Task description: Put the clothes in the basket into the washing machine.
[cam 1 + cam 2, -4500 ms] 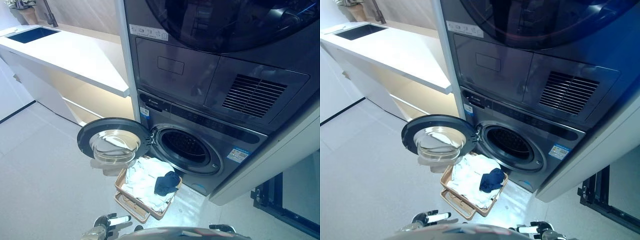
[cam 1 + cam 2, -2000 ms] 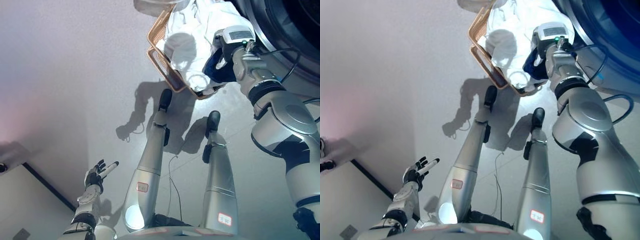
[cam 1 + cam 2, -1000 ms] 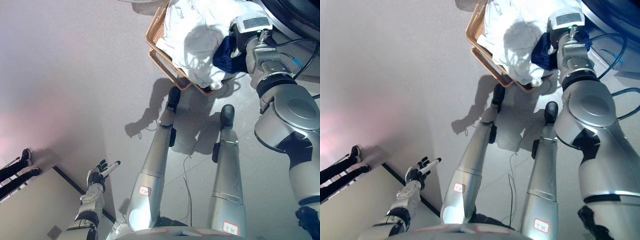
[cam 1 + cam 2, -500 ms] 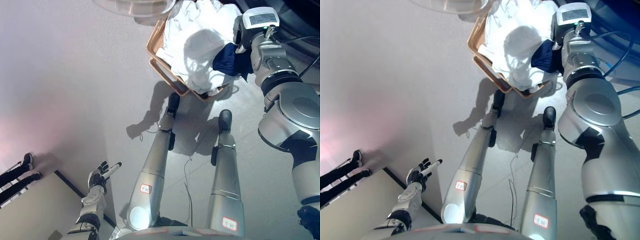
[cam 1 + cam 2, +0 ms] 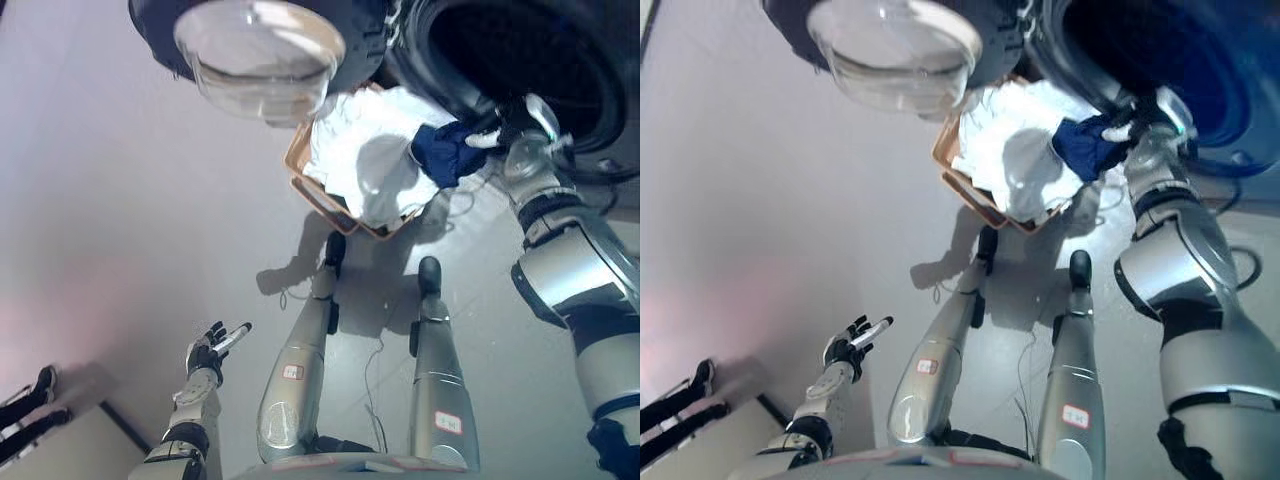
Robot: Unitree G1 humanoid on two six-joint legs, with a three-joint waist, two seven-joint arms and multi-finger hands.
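From the left eye I see bare floor point(image 5: 120, 200) wide on my left side, while the washer's open door point(image 5: 262, 52) hangs over the basket point(image 5: 300, 185) edge. One navy garment point(image 5: 447, 152) is pinched in my right hand point(image 5: 487, 140), lifted just before the drum opening point(image 5: 520, 75) — white clothes point(image 5: 360, 160) heap beside it. From the right eye, my left hand point(image 5: 853, 345) hangs low, fingers spread wide, holding nothing; two shoes point(image 5: 685, 395) of a person show at the corner.

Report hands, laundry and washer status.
Right hand gripping navy cloth, lifted at washer mouth. Left hand open, idle, low. White clothes in basket. Door open, nothing blocking.
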